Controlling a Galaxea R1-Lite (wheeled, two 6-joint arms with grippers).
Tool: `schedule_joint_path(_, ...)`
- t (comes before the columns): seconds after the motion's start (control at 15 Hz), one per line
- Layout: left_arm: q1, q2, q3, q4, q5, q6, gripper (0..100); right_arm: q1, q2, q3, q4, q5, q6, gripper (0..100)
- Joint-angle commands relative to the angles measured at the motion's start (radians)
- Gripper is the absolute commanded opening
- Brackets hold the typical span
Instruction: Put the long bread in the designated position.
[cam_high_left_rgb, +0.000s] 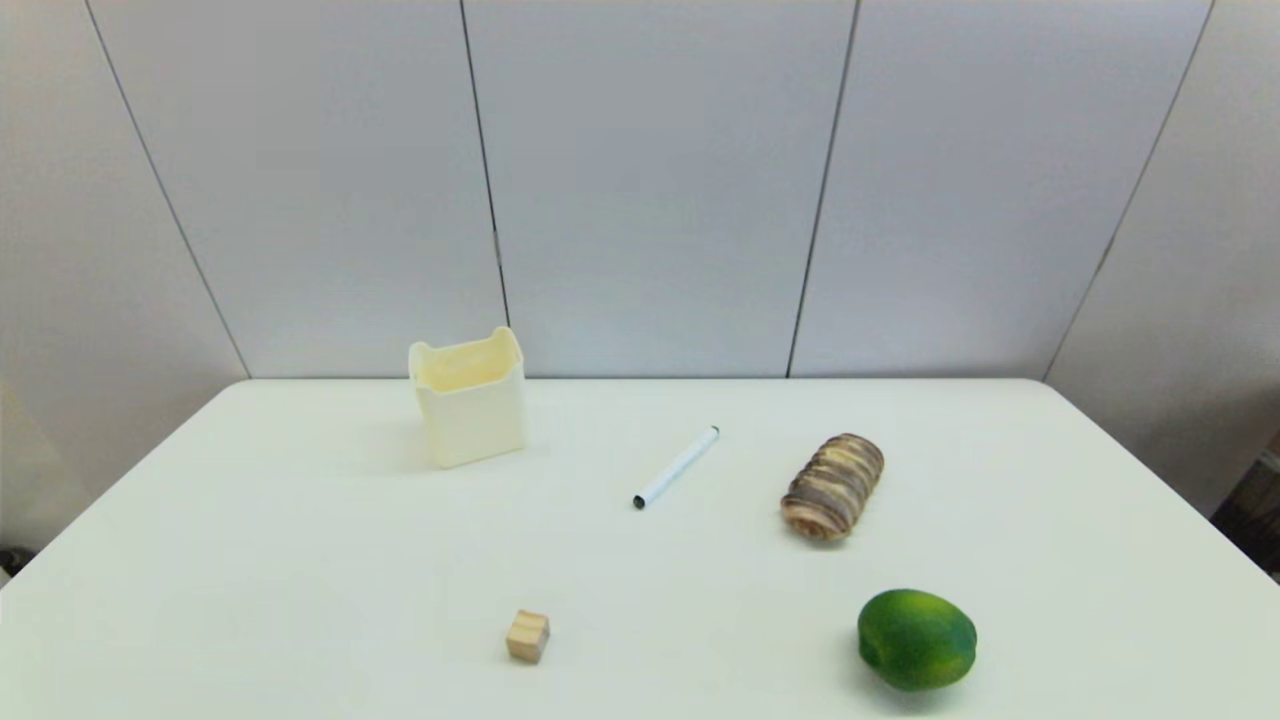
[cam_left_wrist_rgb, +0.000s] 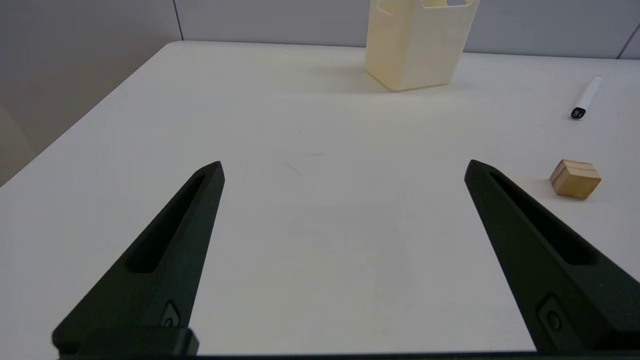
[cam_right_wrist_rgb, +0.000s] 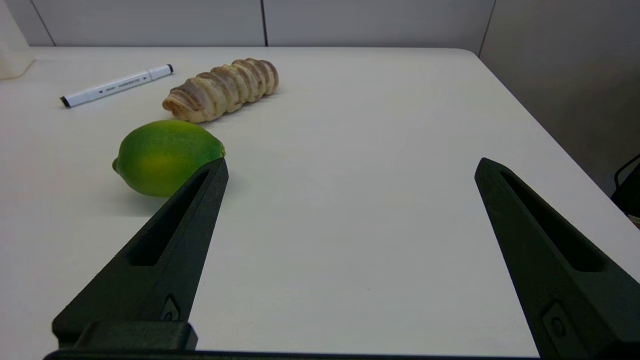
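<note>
Right tool (cam_right_wrist_rgb: 350, 167) fingers spread wide, holding nothing, long bread (cam_high_left_rgb: 833, 487) on the counter (cam_high_left_rgb: 300, 560) just beyond the green fruit (cam_high_left_rgb: 917, 639); I judge my reach risks nudging that fruit into it.

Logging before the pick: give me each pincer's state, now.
Left pincer: open, holding nothing, above bare table.
Right pincer: open, holding nothing, short of the long bread.

White table (cam_high_left_rgb: 300, 560), rounded far corners, set against pale grey panelled wall (cam_high_left_rgb: 650, 180) with thin dark seams. Dark clutter (cam_high_left_rgb: 1250, 520) past right edge, possibly cables.
</note>
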Motion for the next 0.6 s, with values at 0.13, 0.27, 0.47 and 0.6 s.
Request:
schedule_joint_path(0.13, 0.0, 0.003, 0.002, 0.0, 0.0, 0.0, 100, 0.0, 0.001, 0.0, 0.0, 0.0, 0.0, 100)
schedule_joint_path(0.27, 0.001, 0.003, 0.002, 0.0, 0.0, 0.0, 100, 0.0, 0.001, 0.0, 0.0, 0.0, 0.0, 100)
schedule_joint_path(0.47, 0.001, 0.003, 0.002, 0.0, 0.0, 0.0, 100, 0.0, 0.001, 0.0, 0.0, 0.0, 0.0, 100)
schedule_joint_path(0.6, 0.0, 0.003, 0.002, 0.0, 0.0, 0.0, 100, 0.0, 0.001, 0.0, 0.0, 0.0, 0.0, 100)
